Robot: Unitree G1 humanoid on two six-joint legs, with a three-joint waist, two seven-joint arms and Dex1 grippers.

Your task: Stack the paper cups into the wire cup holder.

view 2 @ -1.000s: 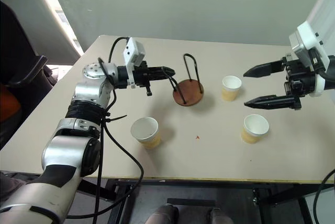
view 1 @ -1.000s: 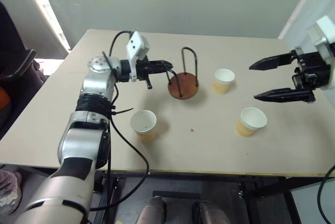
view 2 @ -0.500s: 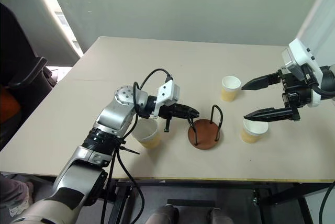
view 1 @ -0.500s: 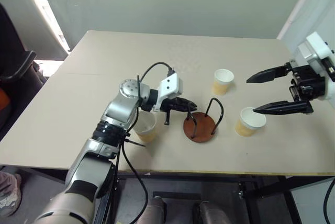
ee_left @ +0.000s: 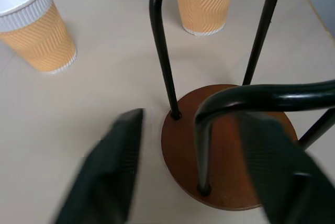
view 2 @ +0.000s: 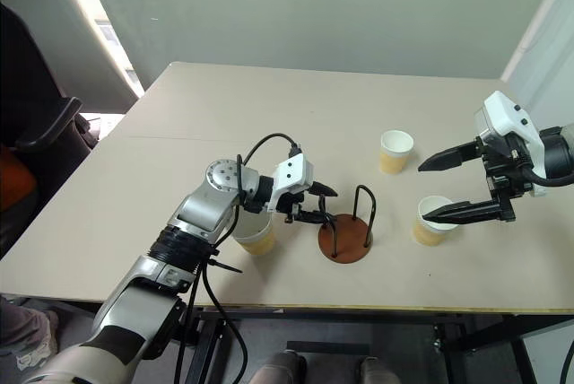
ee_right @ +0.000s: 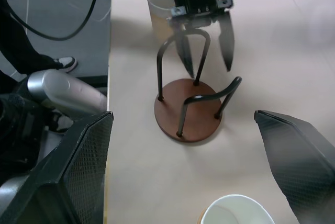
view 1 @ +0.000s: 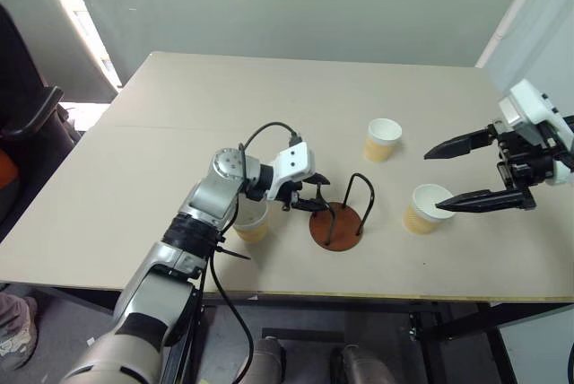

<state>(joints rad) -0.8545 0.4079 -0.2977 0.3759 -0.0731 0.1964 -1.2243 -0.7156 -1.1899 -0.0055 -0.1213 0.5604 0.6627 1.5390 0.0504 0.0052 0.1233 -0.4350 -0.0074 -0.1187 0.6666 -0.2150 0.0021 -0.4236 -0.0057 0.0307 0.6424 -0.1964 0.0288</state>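
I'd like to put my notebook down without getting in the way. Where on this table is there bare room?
The far half of the table, beyond the far cup, is bare, as is the left part beside the robot's left arm. It is crowded near the front: the wire cup holder, two cups and both grippers.
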